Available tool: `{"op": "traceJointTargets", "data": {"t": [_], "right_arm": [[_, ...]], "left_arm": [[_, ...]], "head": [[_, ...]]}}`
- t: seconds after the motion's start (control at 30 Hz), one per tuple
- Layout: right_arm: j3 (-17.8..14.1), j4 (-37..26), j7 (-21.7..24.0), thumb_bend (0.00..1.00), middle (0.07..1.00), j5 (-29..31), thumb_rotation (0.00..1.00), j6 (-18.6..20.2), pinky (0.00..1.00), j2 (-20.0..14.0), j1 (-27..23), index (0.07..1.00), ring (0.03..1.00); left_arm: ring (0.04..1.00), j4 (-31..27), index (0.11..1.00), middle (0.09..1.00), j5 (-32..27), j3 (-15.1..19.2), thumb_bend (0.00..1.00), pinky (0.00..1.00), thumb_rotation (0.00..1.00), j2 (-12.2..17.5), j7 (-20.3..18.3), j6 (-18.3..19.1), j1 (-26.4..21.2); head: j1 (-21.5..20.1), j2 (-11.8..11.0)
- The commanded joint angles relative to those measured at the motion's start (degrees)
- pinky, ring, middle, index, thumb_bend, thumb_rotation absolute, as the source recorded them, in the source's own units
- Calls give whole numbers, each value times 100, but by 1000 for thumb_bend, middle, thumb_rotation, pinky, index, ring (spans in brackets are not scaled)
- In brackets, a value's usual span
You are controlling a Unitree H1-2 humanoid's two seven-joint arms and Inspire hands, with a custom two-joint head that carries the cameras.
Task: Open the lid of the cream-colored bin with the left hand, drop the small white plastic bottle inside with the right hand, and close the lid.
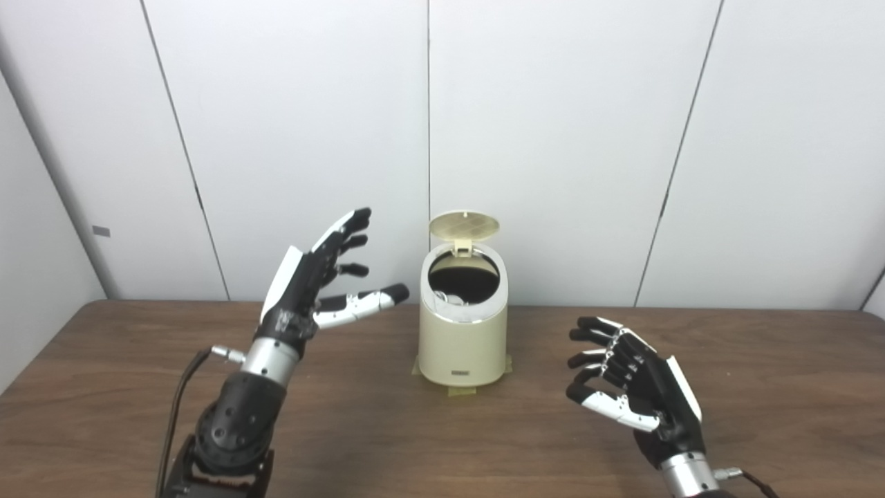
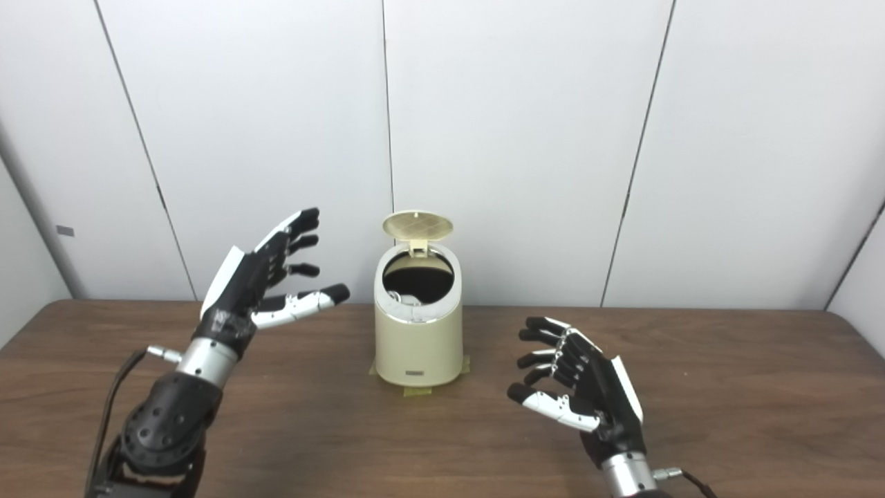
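Observation:
The cream-colored bin (image 1: pixel 462 346) stands on the brown table at the centre, taped down at its base. Its round lid (image 1: pixel 464 227) stands upright, open, at the back of the rim. Inside the dark opening a white object (image 1: pixel 453 301) shows near the front left; it may be the small bottle. My left hand (image 1: pixel 319 283) is raised to the left of the bin, open, fingers spread, thumb pointing toward the bin, not touching it. My right hand (image 1: pixel 632 380) is low to the right of the bin, open and empty.
The brown wooden table (image 1: pixel 124 387) runs to a white panelled wall (image 1: pixel 553 138) close behind the bin. A cable (image 1: pixel 181 394) hangs from my left wrist.

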Motion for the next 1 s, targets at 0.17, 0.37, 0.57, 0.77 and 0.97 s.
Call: {"op": "traceJointTargets", "data": {"t": [0.17, 0.37, 0.57, 0.77, 0.97], "right_arm": [[-11, -225, -125, 781, 687, -58, 216, -108, 420, 22, -155, 693, 544], [-11, -244, -228, 789, 688, -141, 231, -51, 453, 53, -152, 688, 580], [16, -368, -350, 830, 692, -224, 213, 139, 482, 133, -141, 678, 610], [41, -412, -446, 842, 686, -284, 208, 202, 487, 158, -139, 680, 611], [53, -386, -474, 829, 686, -294, 216, 175, 491, 153, -151, 682, 617]], "left_arm": [[983, 557, 998, 998, 496, -345, 952, 888, 346, 221, -130, 148, -1220], [1000, 1162, 1000, 1000, 1093, -764, 954, 932, 384, 291, -203, 239, -1889], [989, 1718, 926, 937, 1411, -1199, 958, 920, 423, 442, -476, -6, -2233], [945, 1945, 867, 911, 1571, -1535, 994, 821, 402, 541, -840, -241, -2338], [980, 1693, 869, 899, 1845, -1801, 1000, 872, 389, 672, -1213, -263, -2233]], "head": [[-35, -5], [-57, -34], [-102, -41], [-144, -37], [-162, -37]]}}
